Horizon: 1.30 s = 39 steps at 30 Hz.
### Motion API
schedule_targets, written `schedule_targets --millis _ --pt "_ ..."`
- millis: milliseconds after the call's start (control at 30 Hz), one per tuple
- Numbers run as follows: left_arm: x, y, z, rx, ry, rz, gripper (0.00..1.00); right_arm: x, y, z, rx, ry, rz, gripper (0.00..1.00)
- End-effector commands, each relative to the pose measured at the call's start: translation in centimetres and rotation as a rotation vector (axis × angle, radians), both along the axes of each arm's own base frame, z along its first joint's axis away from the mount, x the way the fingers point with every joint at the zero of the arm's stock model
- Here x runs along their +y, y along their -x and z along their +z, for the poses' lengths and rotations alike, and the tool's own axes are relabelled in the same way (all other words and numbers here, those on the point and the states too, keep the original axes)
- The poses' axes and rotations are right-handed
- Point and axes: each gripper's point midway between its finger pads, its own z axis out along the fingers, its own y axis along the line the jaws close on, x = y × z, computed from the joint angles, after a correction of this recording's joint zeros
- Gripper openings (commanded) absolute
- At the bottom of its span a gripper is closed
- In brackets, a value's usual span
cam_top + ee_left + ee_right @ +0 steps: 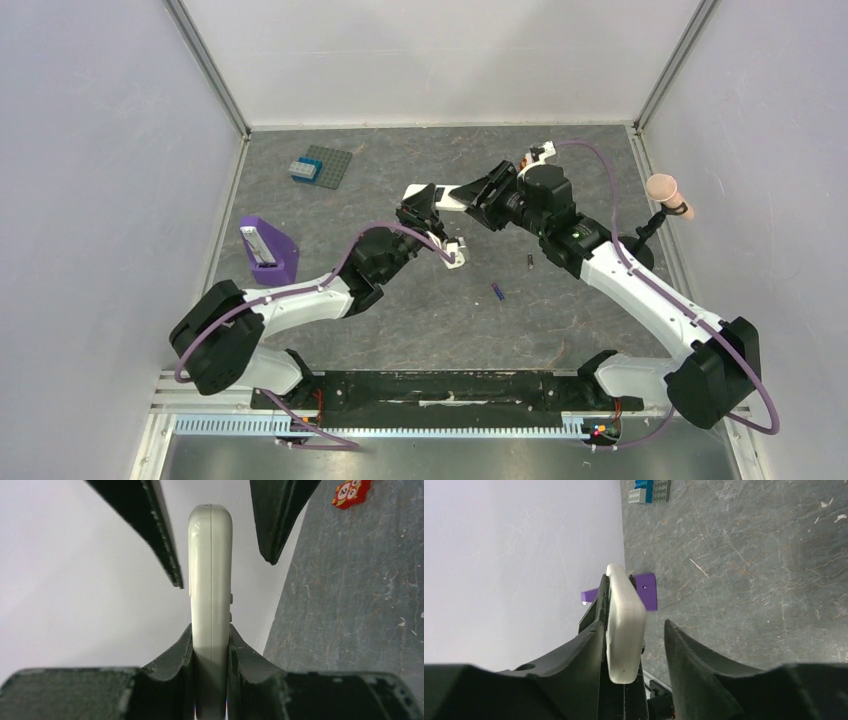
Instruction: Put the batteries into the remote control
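The white remote control is held in the air, level, over the back of the table. My left gripper is shut on its left end; in the left wrist view the remote stands edge-on between my shut jaws. My right gripper is open around the remote's right end. In the right wrist view the remote lies against the left finger, with a gap to the right finger. The bluish-purple battery and the dark battery lie loose on the table, below the right arm.
A purple stand with a white piece stands at the left. A grey plate with blue bricks is at the back left. A small red toy block lies on the table. A peach cup sits on a black stand at the right.
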Motion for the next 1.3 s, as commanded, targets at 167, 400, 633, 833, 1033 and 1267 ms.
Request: schedule_targets --millis 167,400,633,833,1033,1267 --pt "0.5 0.6 5.2 -0.172 0.099 0.032 0.02 0.5 0.8 0.2 0.024 -0.094 0.011 0.2" --pt "1.0 1.0 5.2 -0.138 0.21 0.082 0.77 0.7 0.7 1.1 -0.012 -0.127 0.014 0.0" --pt "2.6 3.2 2.4 0.298 0.517 0.112 0.79 -0.3 -0.4 2.6 -0.09 -0.096 -0.031 0.0" --pt "1.7 6.5 -0.1 0.777 0.614 0.099 0.79 -2.4 -2.0 3.1 -0.196 0.013 -0.1 0.0" --pt "1.9 7.5 3.8 1.095 0.869 0.282 0.8 -2.8 -1.3 5.7 -0.444 0.097 -0.027 0.0" --pt "1.3 6.7 9.4 1.487 1.362 0.111 0.82 -3.2 0.1 8.5 -0.573 0.014 -0.025 0.0"
